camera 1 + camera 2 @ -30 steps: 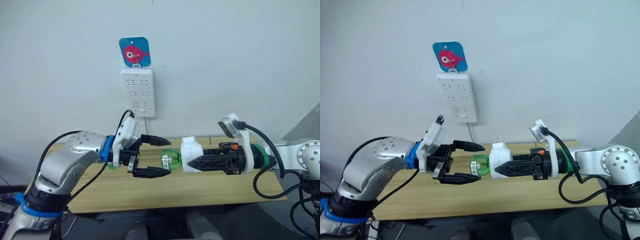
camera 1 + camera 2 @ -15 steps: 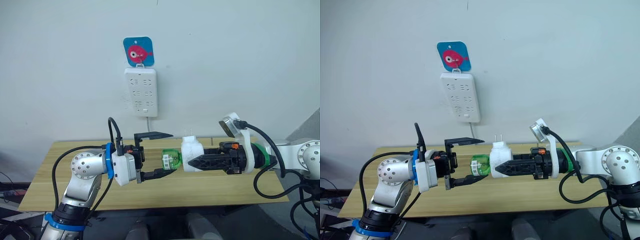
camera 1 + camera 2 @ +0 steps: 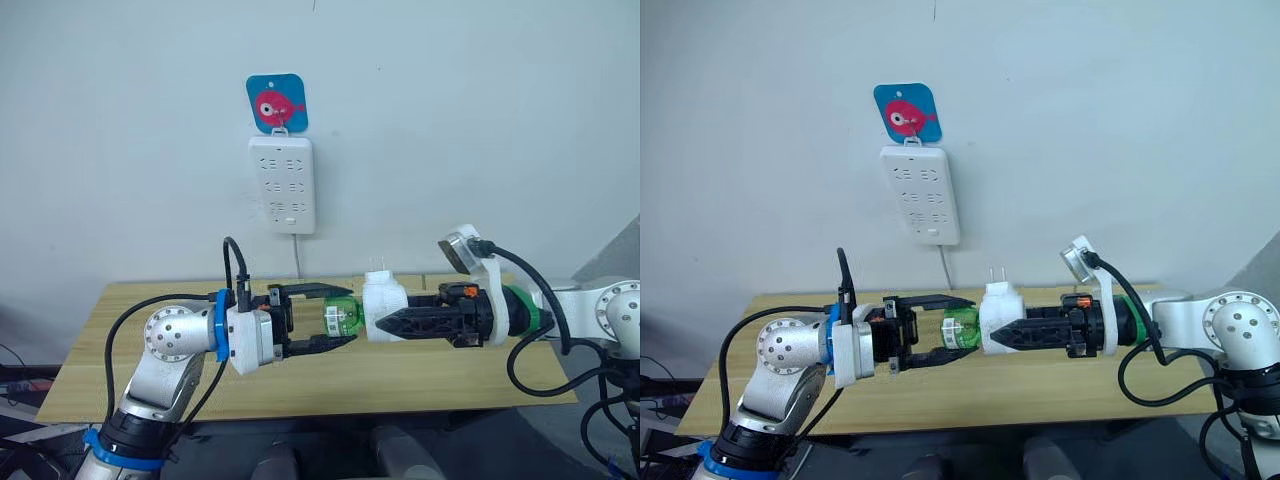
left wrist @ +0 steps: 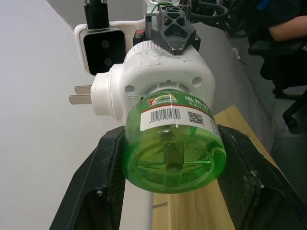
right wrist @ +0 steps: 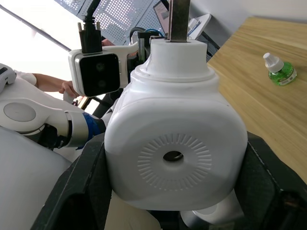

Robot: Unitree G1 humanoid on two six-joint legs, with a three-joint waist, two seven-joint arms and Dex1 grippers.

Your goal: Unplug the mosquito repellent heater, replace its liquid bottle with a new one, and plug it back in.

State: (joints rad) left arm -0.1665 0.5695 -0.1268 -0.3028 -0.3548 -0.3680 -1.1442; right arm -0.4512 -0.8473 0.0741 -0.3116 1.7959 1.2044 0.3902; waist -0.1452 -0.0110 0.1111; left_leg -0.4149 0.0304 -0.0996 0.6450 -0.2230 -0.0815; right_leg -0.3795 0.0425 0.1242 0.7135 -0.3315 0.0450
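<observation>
Left wrist view: left gripper (image 3: 322,316), wider half a second ago, now brackets the green translucent liquid bottle (image 4: 171,148); right gripper (image 3: 392,322) clamps the small white rounded heater (image 3: 383,300) above the table, ready for unscrewing.

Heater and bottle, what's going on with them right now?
The right end effector holds the unplugged mosquito repellent heater above the table, its green bottle pointing at the left arm. The left end effector brackets that bottle with its fingers around it, seemingly not yet clamped. A second green bottle stands on the table.
</observation>
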